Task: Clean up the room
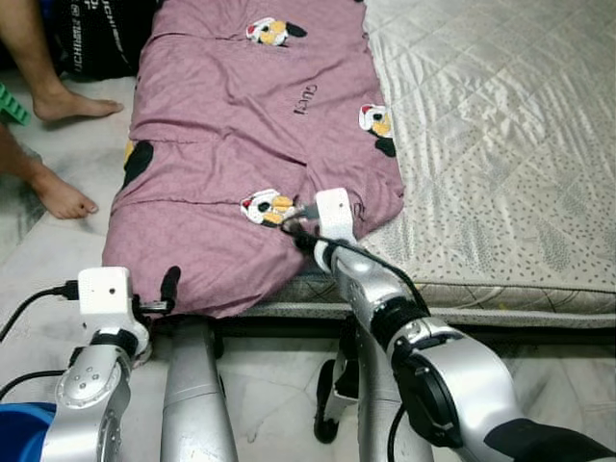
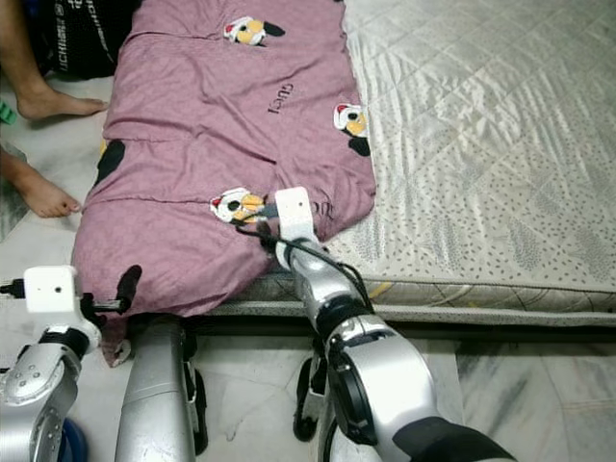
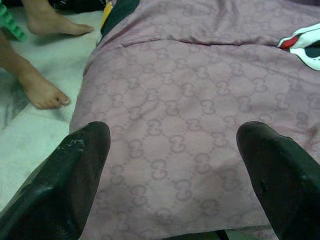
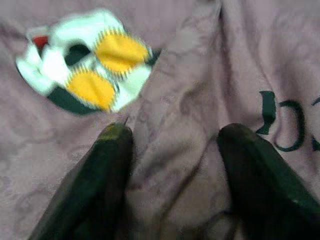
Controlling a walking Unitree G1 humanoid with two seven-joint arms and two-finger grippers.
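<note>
One mauve blanket point(image 1: 231, 125), one mattress point(image 1: 500, 144), two bare feet point(image 1: 67, 104), two grippers point(image 1: 169, 289).

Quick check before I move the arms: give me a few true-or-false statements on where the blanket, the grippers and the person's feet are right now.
1. The purple blanket lies along the left part of the mattress. True.
2. The right gripper is shut tight with nothing between its fingers. False: its fingers are apart, with a ridge of blanket between them.
3. The left gripper is open at the blanket's near edge. True.
4. A person's bare feet rest on top of the mattress. False: they are on the floor, left of the blanket.
5. The blanket is plain, without any pictures. False: it carries cartoon patches and lettering.
</note>
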